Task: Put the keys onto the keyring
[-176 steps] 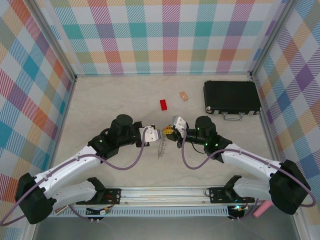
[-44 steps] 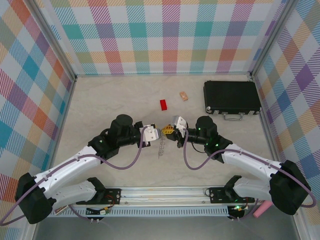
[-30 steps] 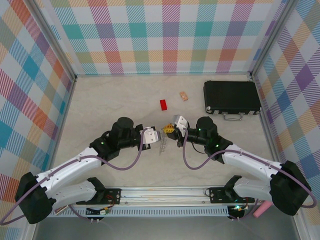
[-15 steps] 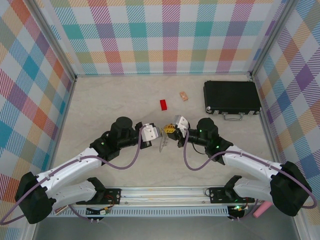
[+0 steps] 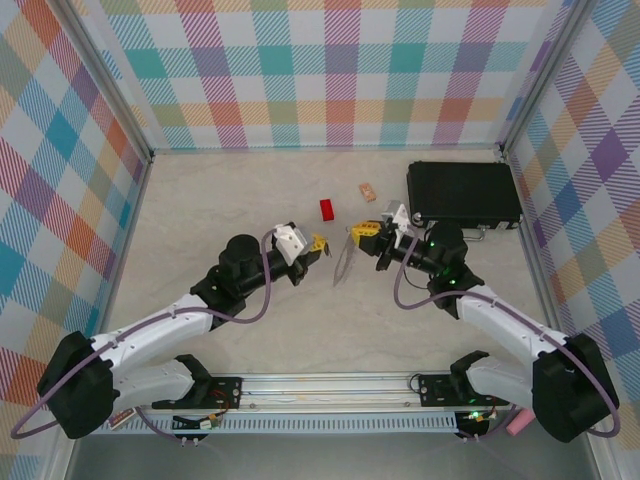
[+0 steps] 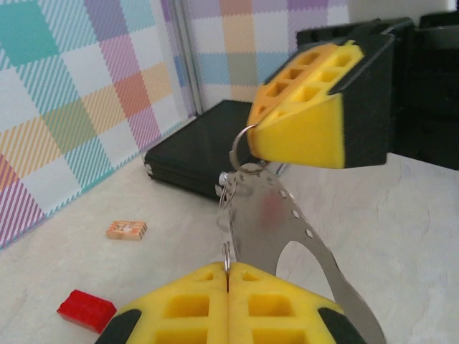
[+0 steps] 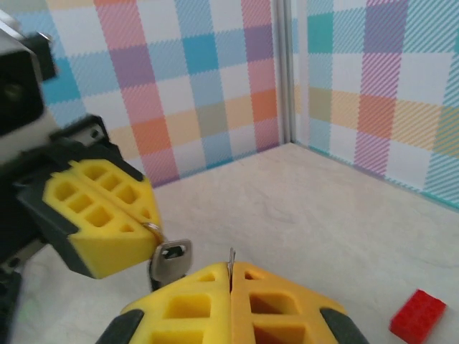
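The tabletop (image 5: 200, 210) is looking pale and smooth, like light stone. Checked walls (image 5: 330, 70) in many colours are standing around it on the left, the back and the right. A metal rail (image 5: 330, 385) is running along the near edge, and both arms are sitting on it.

A black case (image 5: 463, 192) is lying flat at the back right, close to the right wall. A red block (image 5: 327, 209) and a tan block (image 5: 368, 191) are lying near each other, just left of the case and not touching it. Wide open room is showing on the left side and in front, between the arms and the rail. The right arm is reaching close past the front of the case.

The two end effectors are meeting in the middle, near the red block, with a small gap between their yellow tips. The right end effector (image 5: 360, 232) is squeezing shut on the top of the grey ring (image 5: 343, 262), which is hanging down between the two tips. The left end effector (image 5: 316, 243) is squeezing shut on a small wire loop (image 7: 152, 229). The key (image 7: 171, 259) is hanging from that loop, just beside the left tip.
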Action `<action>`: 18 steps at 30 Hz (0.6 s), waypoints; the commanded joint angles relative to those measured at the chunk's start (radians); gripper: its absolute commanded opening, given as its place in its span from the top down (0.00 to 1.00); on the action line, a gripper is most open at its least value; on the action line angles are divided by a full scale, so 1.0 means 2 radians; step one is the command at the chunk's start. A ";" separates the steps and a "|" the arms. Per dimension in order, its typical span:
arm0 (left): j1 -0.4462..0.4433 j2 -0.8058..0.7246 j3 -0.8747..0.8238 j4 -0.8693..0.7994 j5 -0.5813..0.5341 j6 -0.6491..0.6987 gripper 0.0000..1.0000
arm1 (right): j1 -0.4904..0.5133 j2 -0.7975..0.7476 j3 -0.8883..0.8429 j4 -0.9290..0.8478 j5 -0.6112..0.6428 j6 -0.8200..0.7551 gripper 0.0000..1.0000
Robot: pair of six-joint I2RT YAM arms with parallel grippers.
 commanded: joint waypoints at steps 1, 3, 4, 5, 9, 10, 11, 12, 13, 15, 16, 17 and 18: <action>0.012 0.004 -0.003 0.084 0.034 -0.081 1.00 | -0.012 0.015 0.028 0.079 -0.084 0.073 1.00; 0.017 0.005 -0.004 0.101 0.034 -0.103 1.00 | -0.022 0.035 0.040 0.109 -0.110 0.112 1.00; 0.019 0.005 -0.003 0.103 0.034 -0.112 1.00 | -0.025 0.047 0.045 0.132 -0.121 0.132 1.00; 0.021 0.004 -0.003 0.105 0.035 -0.115 1.00 | -0.027 0.059 0.053 0.152 -0.127 0.156 1.00; 0.027 -0.005 -0.018 0.146 0.037 -0.141 1.00 | -0.030 0.121 0.093 0.243 -0.154 0.255 1.00; 0.032 -0.008 -0.022 0.157 0.039 -0.154 1.00 | -0.032 0.138 0.100 0.279 -0.153 0.283 1.00; 0.037 -0.009 -0.024 0.164 0.044 -0.165 1.00 | -0.034 0.152 0.107 0.309 -0.152 0.309 1.00; 0.042 -0.010 -0.025 0.172 0.049 -0.180 1.00 | -0.036 0.169 0.115 0.344 -0.148 0.338 1.00; 0.049 -0.010 -0.025 0.177 0.054 -0.191 1.00 | -0.039 0.187 0.123 0.372 -0.145 0.365 1.00; 0.057 -0.008 -0.021 0.181 0.064 -0.206 1.00 | -0.039 0.210 0.148 0.373 -0.153 0.389 1.00; 0.061 -0.007 -0.018 0.183 0.070 -0.210 1.00 | -0.039 0.218 0.156 0.373 -0.158 0.393 1.00; 0.064 -0.004 -0.016 0.184 0.073 -0.211 1.00 | -0.038 0.224 0.162 0.373 -0.159 0.395 1.00; 0.065 -0.002 -0.014 0.187 0.074 -0.211 1.00 | -0.038 0.226 0.163 0.373 -0.155 0.391 1.00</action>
